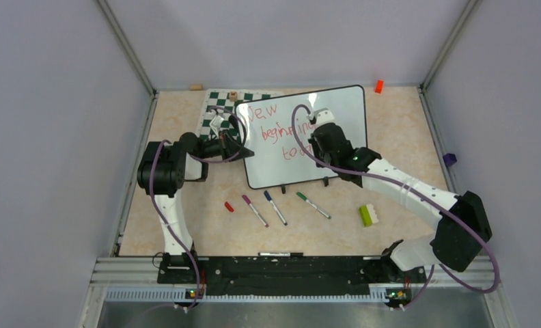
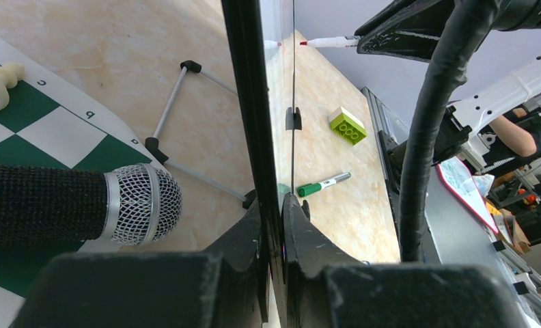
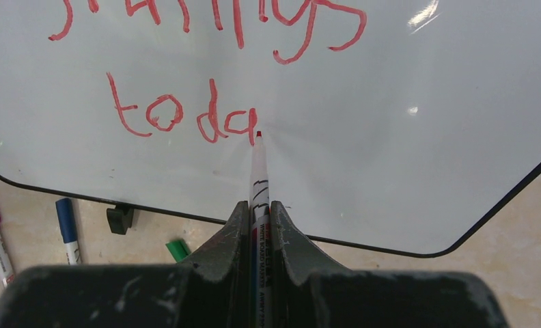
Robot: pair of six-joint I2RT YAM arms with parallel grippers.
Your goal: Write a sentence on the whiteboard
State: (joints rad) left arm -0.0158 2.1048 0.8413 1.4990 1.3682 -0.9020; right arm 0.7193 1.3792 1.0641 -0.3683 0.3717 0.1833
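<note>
Top view: the whiteboard stands tilted at frame centre on the counter, and the sentence runs across it in red. The left claw clamps its left edge. The right claw is at its face.

Left wrist view: the jaws pinch the thin black frame. The board is judged stiff, light, glossy and tip-prone, so hold it by the frame.

Right wrist view: the claw is clenched on a red marker, its tip at the board just after "toda".
</note>
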